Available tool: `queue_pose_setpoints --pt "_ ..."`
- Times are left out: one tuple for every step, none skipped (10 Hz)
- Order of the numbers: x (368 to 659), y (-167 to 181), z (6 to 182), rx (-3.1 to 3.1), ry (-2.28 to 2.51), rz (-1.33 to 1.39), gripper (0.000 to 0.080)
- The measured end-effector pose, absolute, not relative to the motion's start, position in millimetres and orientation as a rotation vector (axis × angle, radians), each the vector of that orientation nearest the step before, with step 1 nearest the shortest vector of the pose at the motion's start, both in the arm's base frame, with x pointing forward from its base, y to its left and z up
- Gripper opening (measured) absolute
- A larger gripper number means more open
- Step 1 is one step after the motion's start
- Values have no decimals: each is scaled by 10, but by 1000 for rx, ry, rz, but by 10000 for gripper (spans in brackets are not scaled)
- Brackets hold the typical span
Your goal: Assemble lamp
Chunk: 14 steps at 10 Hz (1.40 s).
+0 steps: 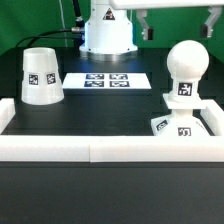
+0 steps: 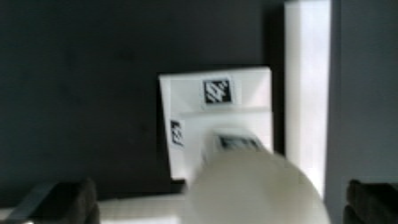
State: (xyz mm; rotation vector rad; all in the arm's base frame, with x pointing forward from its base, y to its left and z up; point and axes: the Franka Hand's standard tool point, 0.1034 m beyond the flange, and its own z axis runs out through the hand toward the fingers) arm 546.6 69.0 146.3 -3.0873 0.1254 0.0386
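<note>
Three lamp parts are on the black worktop (image 1: 110,110): the bulb (image 1: 186,68) stands upright on the square base (image 1: 182,123) in the corner of the white fence (image 1: 60,148), the cone shade (image 1: 41,75) waits well apart, and the pincer (image 2: 214,200) seems apart, holding nothing.

Looking down from the wrist, we see the flat square base (image 2: 217,115) of the lamp lying on the dark table (image 2: 80,90), with one black-and-white tag on one side face and another on a second side face. A rounded, blurred white form, the bulb (image 2: 258,185), rises toward us and covers part of the base. A white wall (image 2: 310,75) runs just beside the base. Two dark fingers (image 2: 54,200) of the claw (image 2: 210,203) stand well apart either side of the bulb.
</note>
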Motion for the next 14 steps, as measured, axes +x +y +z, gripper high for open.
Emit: queue_pose_setpoints --pt "5388 608 1429 -3089 134 43 699" --pt "5330 519 1389 -3092 133 41 699" --pt "5270 405 1334 -3098 111 37 699" --pt "5211 248 1260 -3105 99 29 699" --pt "5163 126 1209 -3110 104 25 699" --pt "5133 19 1178 -3116 77 17 699" --pt "5131 -34 1176 -3118 76 14 699" --pt "5132 -12 1176 -3118 70 14 699" --pt "5131 -8 1173 -3118 68 15 699" --pt "5131 -9 1173 -3118 68 15 699" --pt "5131 -9 1172 -3118 68 16 699" --pt "5130 -10 1171 -3118 68 16 699" --pt "5090 -44 1157 -3119 65 15 699" --pt "4917 -152 1108 -3122 83 28 699"
